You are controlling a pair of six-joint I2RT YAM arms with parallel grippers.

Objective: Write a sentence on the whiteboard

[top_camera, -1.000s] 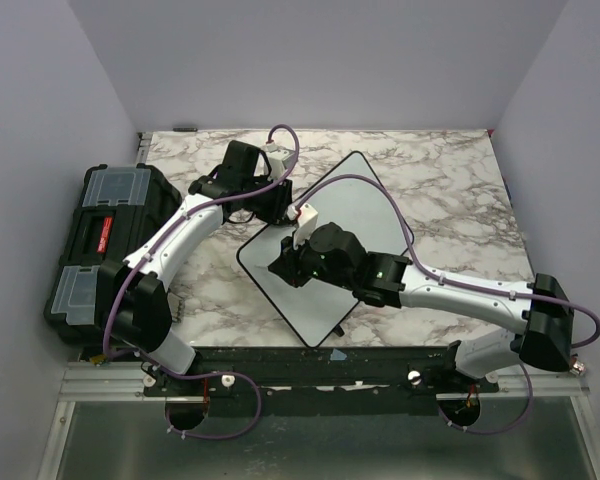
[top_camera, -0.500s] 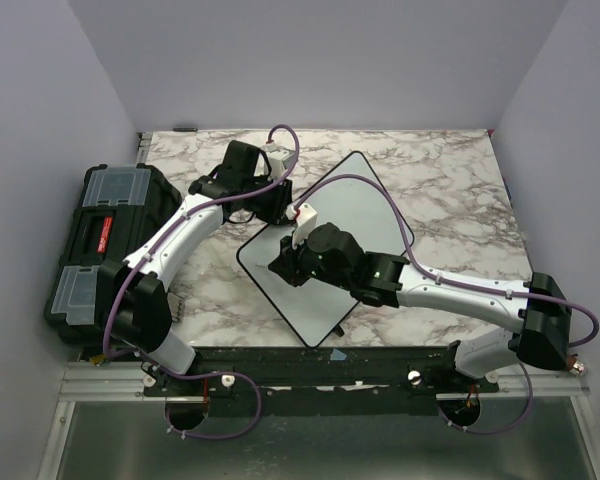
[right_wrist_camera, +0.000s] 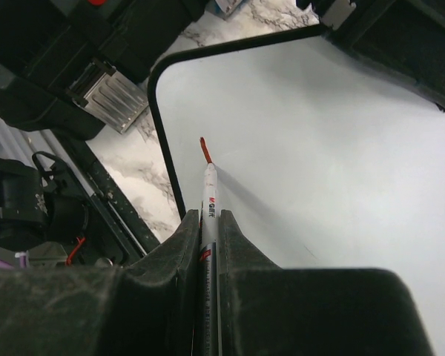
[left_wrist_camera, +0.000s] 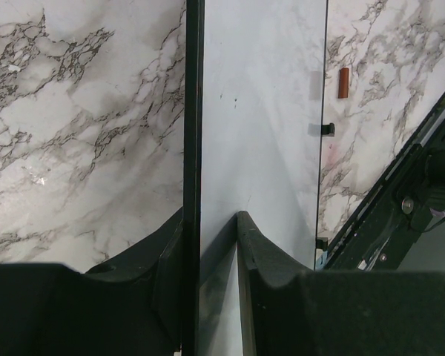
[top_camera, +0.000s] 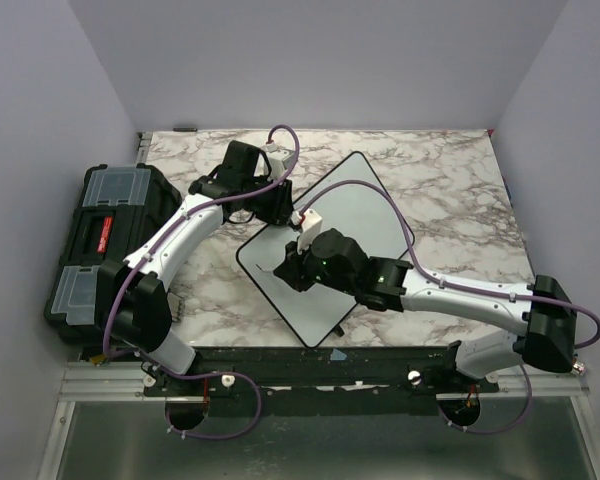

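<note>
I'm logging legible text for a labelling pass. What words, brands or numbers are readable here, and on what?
Marker: red print on the barrel, too blurred to read.
Toolbox: red label, too small to read.
Whiteboard: a short red stroke, no readable text.

There is one whiteboard (top_camera: pixel 365 215) on one marble bench (top_camera: pixel 450 190), and two small black feet (left_wrist_camera: pixel 327 128) show along the board's edge in the left wrist view. There are two arms, the left arm (top_camera: pixel 175 235) and the right arm (top_camera: pixel 460 295), and two grippers, the left gripper (left_wrist_camera: pixel 213 219) and the right gripper (right_wrist_camera: pixel 208 215). There is one red-tipped marker (right_wrist_camera: pixel 208 194). One black toolbox (top_camera: pixel 100 240) has two clear lids (top_camera: pixel 118 183). One small red-brown cylinder (left_wrist_camera: pixel 343 82) lies on the bench.
</note>
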